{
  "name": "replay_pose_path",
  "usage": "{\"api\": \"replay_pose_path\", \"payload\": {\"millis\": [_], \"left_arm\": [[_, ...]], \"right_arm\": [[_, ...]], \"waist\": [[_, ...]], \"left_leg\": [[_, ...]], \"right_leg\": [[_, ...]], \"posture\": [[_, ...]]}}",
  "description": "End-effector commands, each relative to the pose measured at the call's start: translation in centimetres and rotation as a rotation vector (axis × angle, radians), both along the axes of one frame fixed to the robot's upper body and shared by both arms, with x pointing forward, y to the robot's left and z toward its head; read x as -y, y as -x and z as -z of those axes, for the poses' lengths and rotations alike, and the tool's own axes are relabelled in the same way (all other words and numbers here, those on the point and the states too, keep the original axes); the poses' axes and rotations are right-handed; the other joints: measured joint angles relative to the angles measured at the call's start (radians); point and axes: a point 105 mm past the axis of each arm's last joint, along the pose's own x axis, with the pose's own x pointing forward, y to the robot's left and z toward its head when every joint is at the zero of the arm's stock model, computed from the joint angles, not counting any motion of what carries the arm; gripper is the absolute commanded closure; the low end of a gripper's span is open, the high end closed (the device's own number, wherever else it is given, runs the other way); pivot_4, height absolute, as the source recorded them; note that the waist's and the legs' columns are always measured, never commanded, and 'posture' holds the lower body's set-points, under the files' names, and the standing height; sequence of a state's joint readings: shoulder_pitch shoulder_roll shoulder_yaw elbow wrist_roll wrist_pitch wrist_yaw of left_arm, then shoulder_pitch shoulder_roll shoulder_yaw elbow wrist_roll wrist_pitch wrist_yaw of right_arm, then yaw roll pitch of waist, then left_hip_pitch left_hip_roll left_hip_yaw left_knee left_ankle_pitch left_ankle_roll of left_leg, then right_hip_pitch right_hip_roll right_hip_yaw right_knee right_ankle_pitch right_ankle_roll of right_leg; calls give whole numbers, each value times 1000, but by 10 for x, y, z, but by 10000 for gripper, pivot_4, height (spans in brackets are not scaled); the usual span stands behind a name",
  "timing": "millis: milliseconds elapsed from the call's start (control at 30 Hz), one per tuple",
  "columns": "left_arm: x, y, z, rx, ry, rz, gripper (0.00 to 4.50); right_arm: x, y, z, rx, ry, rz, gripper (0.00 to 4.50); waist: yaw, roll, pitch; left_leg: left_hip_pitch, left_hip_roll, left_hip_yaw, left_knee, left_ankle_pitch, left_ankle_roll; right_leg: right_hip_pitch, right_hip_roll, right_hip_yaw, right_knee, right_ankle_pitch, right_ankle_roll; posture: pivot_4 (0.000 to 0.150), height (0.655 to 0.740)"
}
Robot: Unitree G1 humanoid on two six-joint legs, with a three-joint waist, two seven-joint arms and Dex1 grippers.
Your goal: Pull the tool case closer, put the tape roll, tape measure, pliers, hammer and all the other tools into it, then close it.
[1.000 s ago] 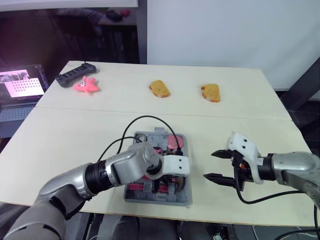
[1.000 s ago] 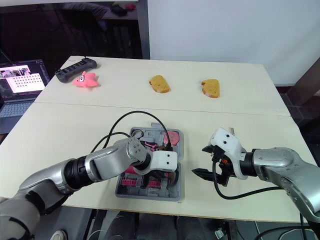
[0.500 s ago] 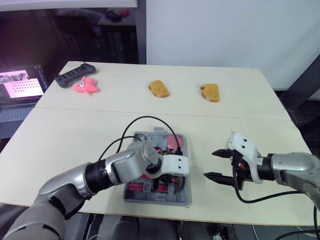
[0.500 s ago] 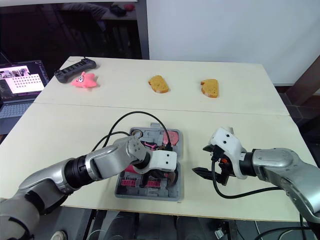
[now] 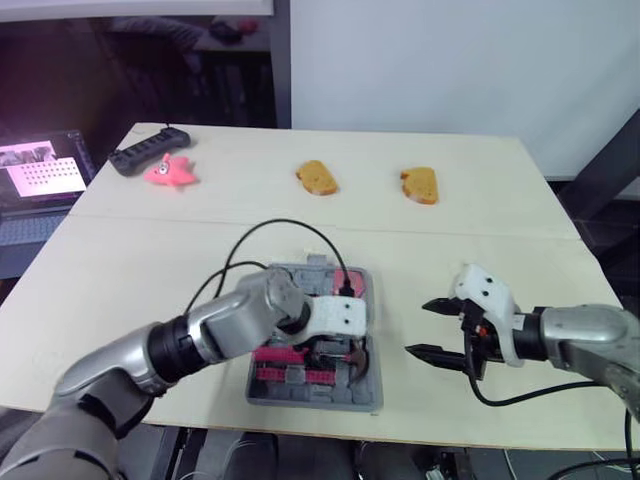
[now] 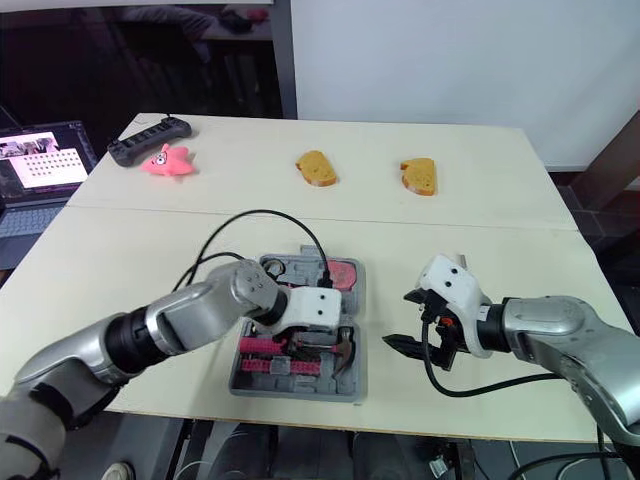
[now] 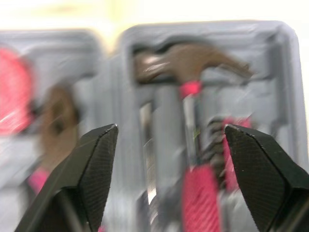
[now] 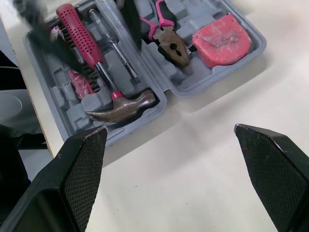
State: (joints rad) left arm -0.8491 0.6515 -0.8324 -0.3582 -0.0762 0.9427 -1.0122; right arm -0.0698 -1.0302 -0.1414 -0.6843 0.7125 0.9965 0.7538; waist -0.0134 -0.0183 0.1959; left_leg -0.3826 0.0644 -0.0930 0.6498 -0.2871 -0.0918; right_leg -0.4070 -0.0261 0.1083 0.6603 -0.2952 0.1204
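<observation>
shifted off the near half of the open tool case (image 6: 300, 392), left gripper (image 7: 169, 137) hangs wide and empty over the hammer (image 8: 89, 46) seated there, seemingly just released; right gripper (image 6: 398, 320) waits wide and empty beside the case

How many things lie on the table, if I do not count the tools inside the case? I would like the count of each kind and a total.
Brown bread slices: 2
Pink star-shaped toy: 1
Black elongated device: 1
Open grey plastic tool case: 1
Total: 5
</observation>
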Motion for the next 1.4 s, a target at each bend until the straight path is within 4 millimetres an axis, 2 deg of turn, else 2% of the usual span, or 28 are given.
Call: {"api": "replay_pose_path", "payload": {"millis": [33, 100, 200, 300, 367, 400, 500, 667, 800, 1067, 1400], "left_arm": [[-2, -1, -21, 50, 77, 30, 7080], [-11, 2, -24, 17, 120, 11, 7080], [-24, 10, -22, -48, 176, -23, 15398], [-30, 14, -15, -64, 194, -41, 31028], [-27, 17, -13, -87, 228, -48, 42011], [-25, 17, -11, -86, 244, -54, 44540], [-22, 15, -3, -64, 269, -62, 44540], [-24, 22, 11, -121, 288, -92, 44540], [-30, 23, 23, -130, 249, -120, 44540], [-32, 21, 29, -145, 231, -139, 44540], [-49, 17, 56, -152, 116, -197, 44540]], "right_arm": [[-6, -1, -8, 40, -15, -27, 0], [-5, -1, -7, 41, -15, -27, 0], [-5, -3, -8, 43, -16, -26, 0], [-5, -4, -7, 45, -14, -23, 0], [-5, -5, -7, 46, -15, -23, 0], [-5, -5, -7, 46, -16, -23, 0], [-6, -6, -7, 48, -19, -22, 0], [-6, -5, -8, 51, -21, -19, 0], [-5, -4, -9, 51, -20, -12, 0], [-5, -1, -9, 47, -20, -11, 0], [-7, -1, -8, 42, -25, -3, 0]], "waist": [[1, 0, 0], [1, 0, 0], [-2, 0, 0], [1, 0, 0], [4, 0, 0], [4, 0, 0], [2, 0, 0], [-2, 0, 0], [1, 0, 0], [1, 0, 0], [-1, 0, 0]], "left_leg": [[0, 0, 0, 0, 0, 0], [0, 0, 0, 0, 0, 0], [0, 0, 0, 0, 0, 0], [1, 0, 0, 0, 0, 0], [1, 0, 0, 0, 0, 0], [1, 0, 0, 0, 0, 0], [1, 0, 0, 0, 0, 0], [2, 0, 1, 0, 0, 0], [2, 0, 1, 0, 0, 0], [2, 0, 1, 0, 0, 0], [7, 0, 2, -1, -1, 1]], "right_leg": [[0, 0, 0, 0, 0, 0], [0, 0, 0, 0, 0, 0], [0, 0, 0, 1, 0, 0], [0, 0, 0, 2, 0, 0], [0, 0, 0, 2, 0, 0], [0, 0, 0, 2, 0, 0], [0, 0, 0, 2, 0, 0], [0, 0, 0, 3, 0, 0], [0, 0, 1, 3, 0, 0], [0, 0, 1, 3, 0, 0], [4, 0, 1, 2, 0, 0]], "posture": [[1500, 7400], [1500, 7400], [1500, 7400], [1500, 7400], [1500, 7400], [1500, 7400], [1500, 7400], [1500, 7400], [1500, 7400], [1500, 7400], [1500, 7400]]}}
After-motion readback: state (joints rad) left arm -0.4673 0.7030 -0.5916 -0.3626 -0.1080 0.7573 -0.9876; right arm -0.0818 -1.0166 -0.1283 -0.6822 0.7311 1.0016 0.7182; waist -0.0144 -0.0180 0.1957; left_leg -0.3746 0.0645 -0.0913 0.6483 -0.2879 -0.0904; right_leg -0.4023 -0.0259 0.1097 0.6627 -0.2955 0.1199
